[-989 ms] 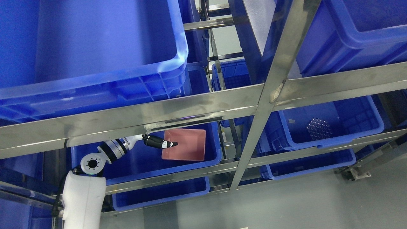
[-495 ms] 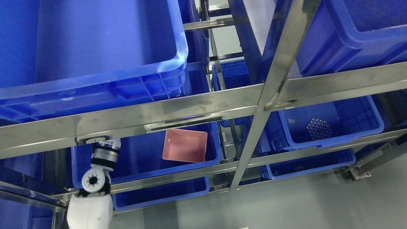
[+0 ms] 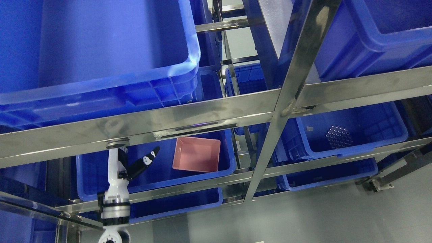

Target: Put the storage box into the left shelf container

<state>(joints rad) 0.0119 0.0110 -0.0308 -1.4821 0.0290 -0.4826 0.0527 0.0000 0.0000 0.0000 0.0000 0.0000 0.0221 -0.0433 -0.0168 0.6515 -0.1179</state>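
My left hand has let go and pulled back to the lower left, fingers wide and empty, so the pink storage box now sits inside the left blue container, job looks done.

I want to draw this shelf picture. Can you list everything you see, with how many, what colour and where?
Storage box: one, pink, inside the left shelf container, right half.
Blue bins: several, on every shelf level; big one upper left.
Ball cluster: one, dark and shiny, in the lower right bin.
Shelf frame: one, silver metal, crossing the view.
Floor: grey, bottom right.
Left hand: one, white and black, in the left container, fingers empty, apart from the box.
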